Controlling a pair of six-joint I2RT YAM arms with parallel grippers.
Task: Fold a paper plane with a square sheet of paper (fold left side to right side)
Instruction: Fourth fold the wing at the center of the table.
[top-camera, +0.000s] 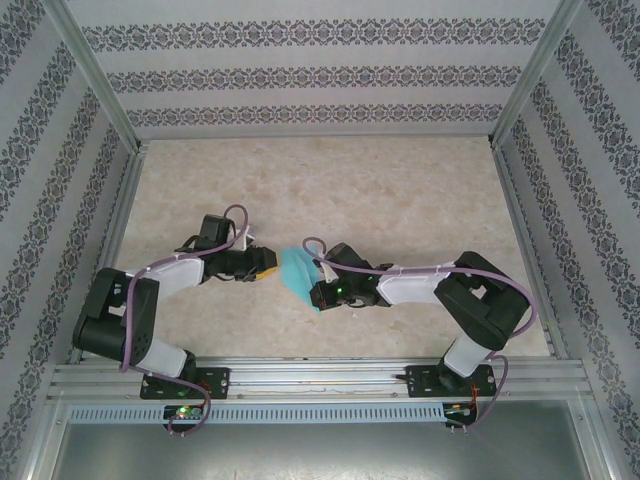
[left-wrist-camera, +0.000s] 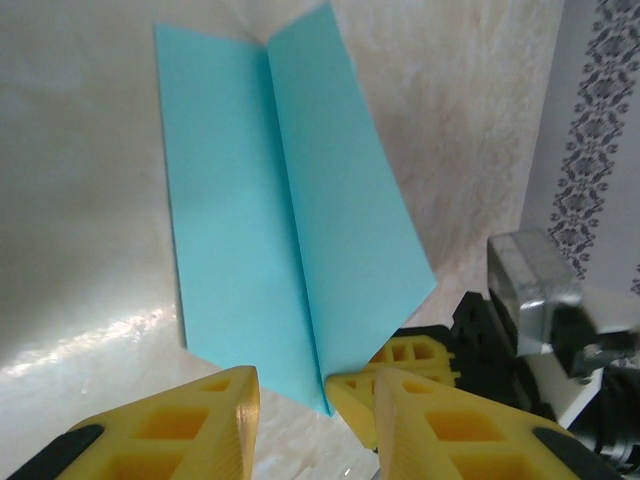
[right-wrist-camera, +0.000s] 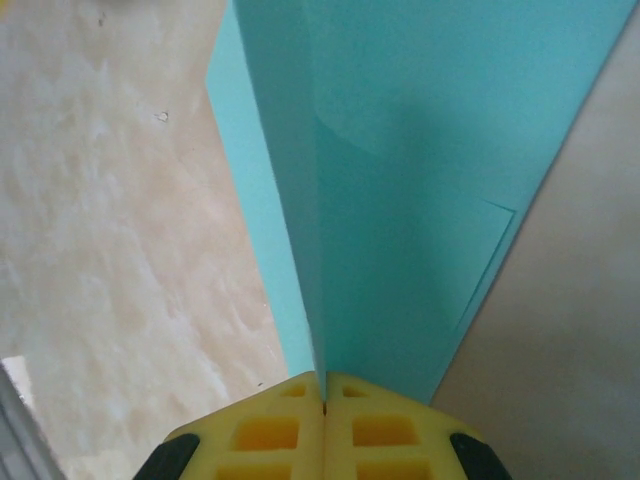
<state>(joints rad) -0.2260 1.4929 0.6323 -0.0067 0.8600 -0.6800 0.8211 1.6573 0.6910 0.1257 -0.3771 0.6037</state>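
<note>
so both my arms are bent in toward the middle of the surface (top-camera: 400, 200), elbows out wide, wrists nearly meeting just past the bases

my right pincer (right-wrist-camera: 322, 385) is squeezed completely together on the paper plane (left-wrist-camera: 290, 230); in its wrist view the turquoise paper comes straight up out of the seam between the yellow fingertips, crease running away from me

my left pincer (left-wrist-camera: 295, 398) is only partway open. The plane's sharp point sits beyond the gap, right at my right pincer's fingertips, with nothing between the left fingers, so I wouldn't call that a grip

from above the plane sits between the two pincers, left one on its left, right one at its near right edge

past that it's bare marbled surface all the way back to the patterned wall (top-camera: 320, 75)
</note>
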